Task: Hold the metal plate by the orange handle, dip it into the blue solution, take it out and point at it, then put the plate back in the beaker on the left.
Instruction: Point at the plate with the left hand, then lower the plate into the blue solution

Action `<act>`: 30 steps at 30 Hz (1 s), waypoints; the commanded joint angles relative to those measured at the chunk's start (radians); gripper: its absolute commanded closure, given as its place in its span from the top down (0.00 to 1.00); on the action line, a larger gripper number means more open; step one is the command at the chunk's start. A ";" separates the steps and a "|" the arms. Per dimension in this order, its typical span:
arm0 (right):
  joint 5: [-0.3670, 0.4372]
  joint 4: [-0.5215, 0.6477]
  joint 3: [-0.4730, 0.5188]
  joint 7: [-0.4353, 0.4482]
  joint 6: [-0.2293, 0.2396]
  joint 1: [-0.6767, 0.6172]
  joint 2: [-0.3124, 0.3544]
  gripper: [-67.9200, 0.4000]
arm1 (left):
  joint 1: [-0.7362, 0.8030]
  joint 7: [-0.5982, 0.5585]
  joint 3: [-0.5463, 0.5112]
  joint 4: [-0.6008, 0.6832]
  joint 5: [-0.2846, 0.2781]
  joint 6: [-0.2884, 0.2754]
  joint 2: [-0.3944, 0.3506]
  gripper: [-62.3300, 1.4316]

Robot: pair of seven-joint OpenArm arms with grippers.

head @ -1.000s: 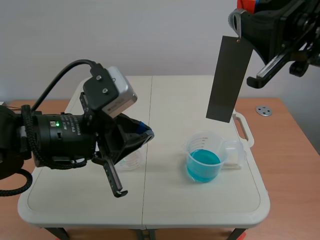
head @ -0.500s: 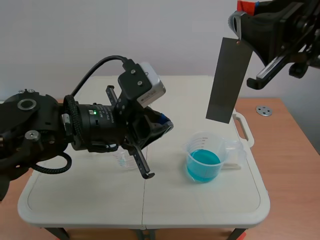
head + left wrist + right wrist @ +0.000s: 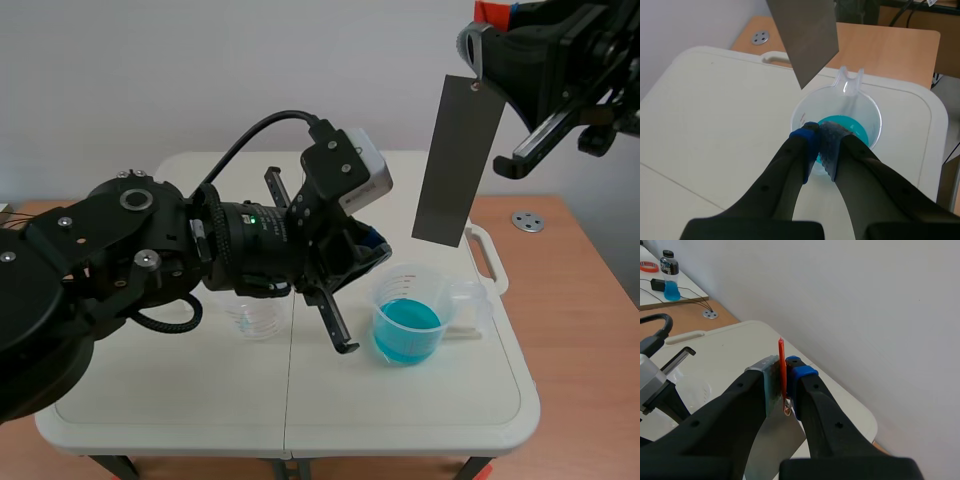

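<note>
**Dark plate hangs over the blue beaker**

The metal plate [image 3: 458, 160] is a long, flat, dark grey rectangle with a dull face and a small hole near its top edge. It hangs slightly tilted in the air, its lower edge above the clear beaker [image 3: 472, 303] of blue solution [image 3: 406, 325] and not touching it. The right gripper [image 3: 783, 375] is clamped on the thin orange handle [image 3: 782, 357] at the plate's top. The left gripper [image 3: 818, 136], fingers pressed together on nothing, sits by that beaker's far-left rim, below the plate.
</note>
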 commanded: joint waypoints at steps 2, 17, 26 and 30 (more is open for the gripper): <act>0.011 0.006 0.001 0.018 0.005 0.011 0.005 0.02 | -0.012 -0.032 -0.005 0.013 -0.009 0.005 0.017 0.07; 0.011 0.006 0.001 0.018 0.005 0.011 0.005 0.02 | -0.008 -0.023 -0.001 0.013 0.013 0.020 0.014 0.07; 0.011 0.006 0.001 0.019 0.005 0.011 0.005 0.02 | 0.104 -0.065 -0.062 0.055 0.008 0.117 -0.148 0.07; 0.011 0.006 0.001 0.019 0.005 0.011 0.005 0.02 | 0.220 -0.108 -0.144 0.114 -0.031 0.139 -0.278 0.07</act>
